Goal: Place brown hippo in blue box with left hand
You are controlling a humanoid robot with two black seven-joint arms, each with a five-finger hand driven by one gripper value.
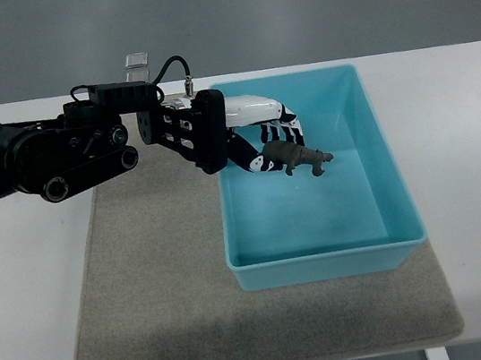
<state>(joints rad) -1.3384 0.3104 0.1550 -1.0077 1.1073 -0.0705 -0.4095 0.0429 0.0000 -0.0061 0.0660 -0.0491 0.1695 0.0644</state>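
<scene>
Your left hand (263, 136) comes in from the table's left edge and reaches over the left wall of the blue box (325, 262), near its far left corner. Its fingers (286, 121) are closed around the brown hippo (296, 157), which hangs over the box's interior, head pointing toward the right wall; whether its feet touch the floor of the box you cannot tell from this steep view. Right hand not in view. Risks, as a judgement: the toy is well clear of the left wall, but if you open the fingers while the wrist is moving it could clip the rim or tip onto its side; a finger may also catch a leg or the belly on withdrawal and drag the toy back out over the wall. Pulling the arm back low could knock the box, which looks light and might slide on the mat (156, 283). Materials: hippo is small, hard-looking, matte, lumpy with stubby legs; box is smooth moulded plastic, rectangular, rounded corners, shallow walls; mat is grey, felt-like, coarse, lying flat on the smooth white table (34, 310); hand is glossy white shell with black joints.
</scene>
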